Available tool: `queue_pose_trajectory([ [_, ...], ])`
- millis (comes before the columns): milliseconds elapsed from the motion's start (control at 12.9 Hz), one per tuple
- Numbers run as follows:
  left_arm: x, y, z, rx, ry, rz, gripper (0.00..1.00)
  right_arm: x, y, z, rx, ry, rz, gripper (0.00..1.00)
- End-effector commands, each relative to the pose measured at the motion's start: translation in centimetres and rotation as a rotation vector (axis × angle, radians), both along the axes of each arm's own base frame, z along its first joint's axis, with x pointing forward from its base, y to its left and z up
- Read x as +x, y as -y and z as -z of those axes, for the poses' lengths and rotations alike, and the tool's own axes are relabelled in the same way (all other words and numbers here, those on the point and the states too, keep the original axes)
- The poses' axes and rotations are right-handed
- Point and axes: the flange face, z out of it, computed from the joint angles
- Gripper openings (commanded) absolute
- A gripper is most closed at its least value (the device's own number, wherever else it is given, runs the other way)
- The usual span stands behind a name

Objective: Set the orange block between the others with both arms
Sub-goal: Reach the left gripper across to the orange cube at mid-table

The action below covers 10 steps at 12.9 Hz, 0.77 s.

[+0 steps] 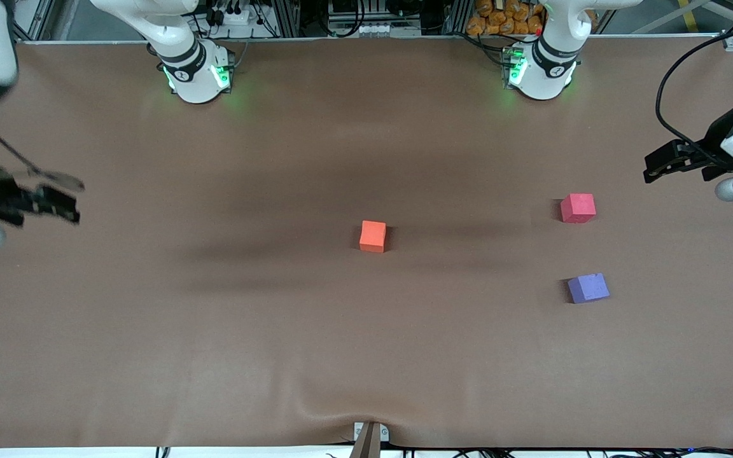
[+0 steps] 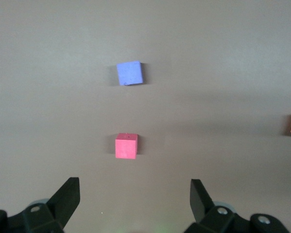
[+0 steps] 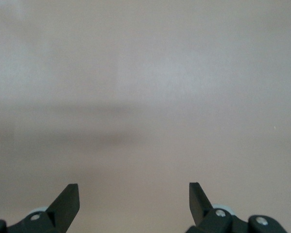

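Risk: my spread, empty left gripper (image 2: 135, 199) may knock the pink block (image 1: 578, 208), at 12 o'clock from the purple block (image 1: 588, 288), while heading for the orange block (image 1: 373, 236); my right gripper (image 3: 134, 200), spread too, waits.

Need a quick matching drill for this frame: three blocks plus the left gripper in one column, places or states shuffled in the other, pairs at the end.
1 orange block
2 pinkish-red block
3 purple-blue block
4 left gripper

A open, empty, up at the left arm's end
B mid-table, alone
C block nearest the front camera
D near the left arm's end, farther from the front camera than its neighbour

Pairs: 1-B, 2-D, 3-C, 4-A
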Motion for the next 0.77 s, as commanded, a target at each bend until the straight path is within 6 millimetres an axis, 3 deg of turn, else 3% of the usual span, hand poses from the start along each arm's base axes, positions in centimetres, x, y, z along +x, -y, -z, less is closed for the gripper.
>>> queue_pose_trajectory([
  [0, 1.7, 5.3, 2.2, -0.020, 0.003, 0.056, 1.00, -3.0, 0.5, -1.4, 0.004, -0.028, 0.013, 1.00],
  [154, 2.7, 11.5, 5.4, -0.039, -0.015, 0.043, 1.00, -3.9, 2.5, -2.0, 0.078, -0.052, 0.054, 1.00],
  [232, 2.9, 16.0, 7.4, -0.033, -0.027, 0.024, 1.00, -4.4, 2.9, -2.7, 0.086, -0.041, 0.059, 1.00],
  [386, 3.8, 23.3, 10.6, -0.037, -0.016, -0.016, 1.00, -4.6, 2.7, -2.6, 0.084, -0.056, 0.059, 1.00],
  [541, 3.3, 28.4, 13.1, -0.049, 0.008, -0.047, 1.00, -4.7, 1.5, -2.5, 0.074, -0.072, 0.055, 1.00],
  [695, 2.4, 32.9, 15.6, -0.071, 0.036, -0.071, 1.00, -4.7, 1.6, -2.4, 0.071, -0.078, 0.078, 1.00],
])
